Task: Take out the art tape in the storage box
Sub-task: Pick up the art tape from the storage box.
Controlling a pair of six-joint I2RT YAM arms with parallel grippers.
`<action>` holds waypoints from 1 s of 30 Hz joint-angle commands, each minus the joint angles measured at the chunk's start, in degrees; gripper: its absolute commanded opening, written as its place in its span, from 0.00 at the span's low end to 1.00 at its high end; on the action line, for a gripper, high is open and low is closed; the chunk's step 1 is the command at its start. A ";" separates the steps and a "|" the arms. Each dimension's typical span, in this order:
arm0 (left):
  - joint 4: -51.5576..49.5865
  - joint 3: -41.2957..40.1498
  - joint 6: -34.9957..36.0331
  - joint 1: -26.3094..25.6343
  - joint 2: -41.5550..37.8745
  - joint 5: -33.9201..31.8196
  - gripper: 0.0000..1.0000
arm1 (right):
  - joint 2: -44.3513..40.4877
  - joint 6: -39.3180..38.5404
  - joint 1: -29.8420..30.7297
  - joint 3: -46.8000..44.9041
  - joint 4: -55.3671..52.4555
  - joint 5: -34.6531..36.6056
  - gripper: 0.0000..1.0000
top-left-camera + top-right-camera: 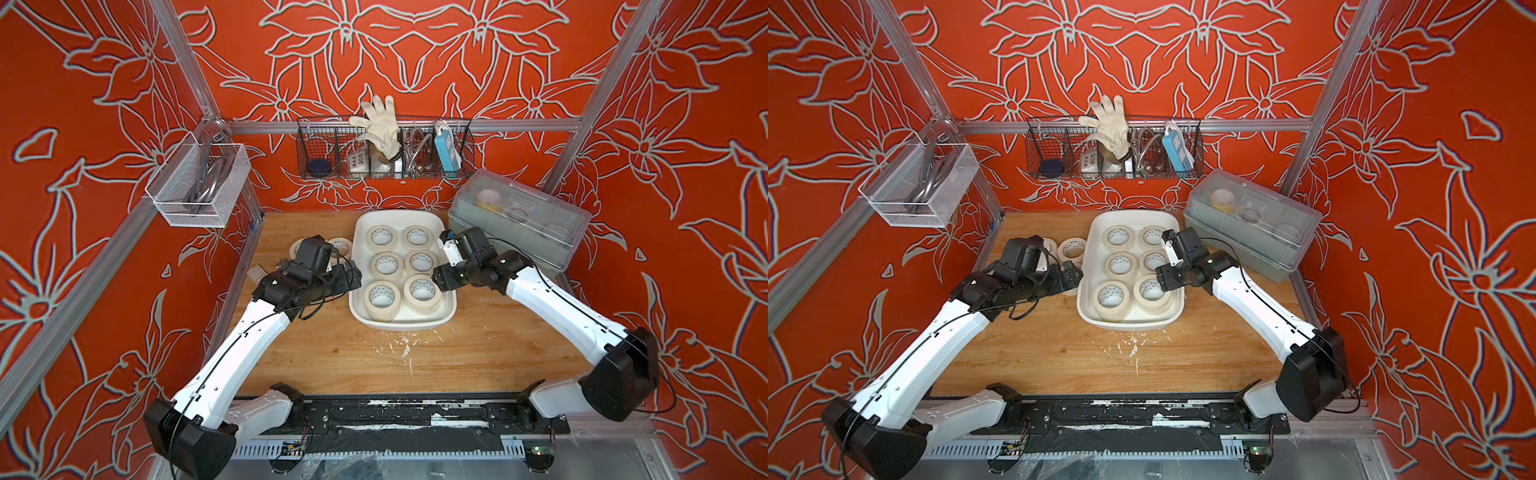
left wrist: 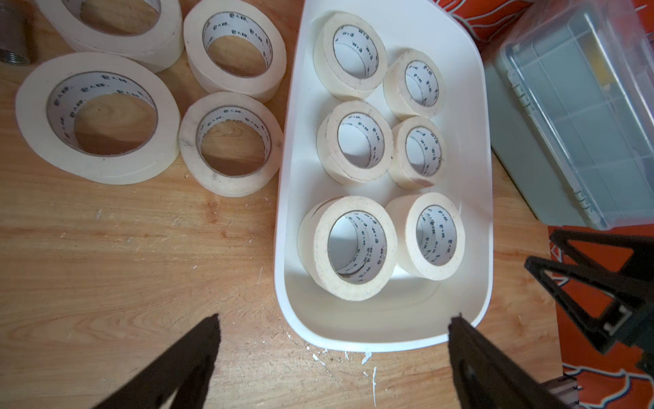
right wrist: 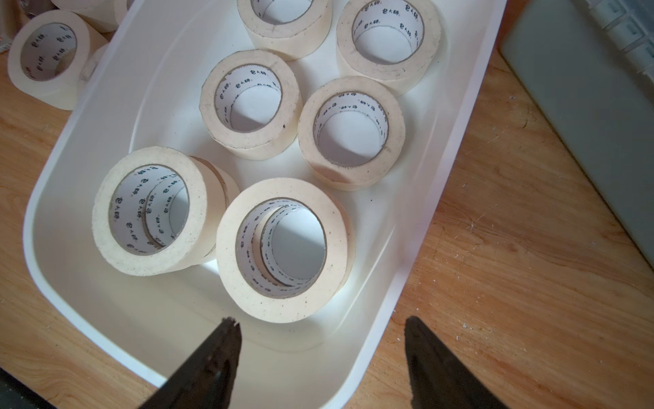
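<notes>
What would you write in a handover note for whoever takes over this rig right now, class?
Left hand: open, empty, at the left side of the box.
Right hand: open, empty, over the box's right edge by the nearest piles.
Tape: four tape rolls lie on the table, left of the box. Six piles sit inside; the nearest two are two rolls high.
Done: four rolls out.
Left: lift out everything in the box.
</notes>
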 commanded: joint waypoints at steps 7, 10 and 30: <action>-0.07 -0.63 4.22 -0.29 -1.43 1.81 0.98 | 9.49 -1.09 -0.67 3.91 -1.28 -1.10 0.72; -0.05 -0.63 4.74 -0.23 -1.45 1.69 0.98 | 11.59 -1.00 -0.73 3.94 -0.41 -2.16 0.70; 1.21 -2.19 4.86 -0.27 -3.11 3.60 0.99 | 22.06 0.63 -1.34 5.60 1.25 -2.28 0.43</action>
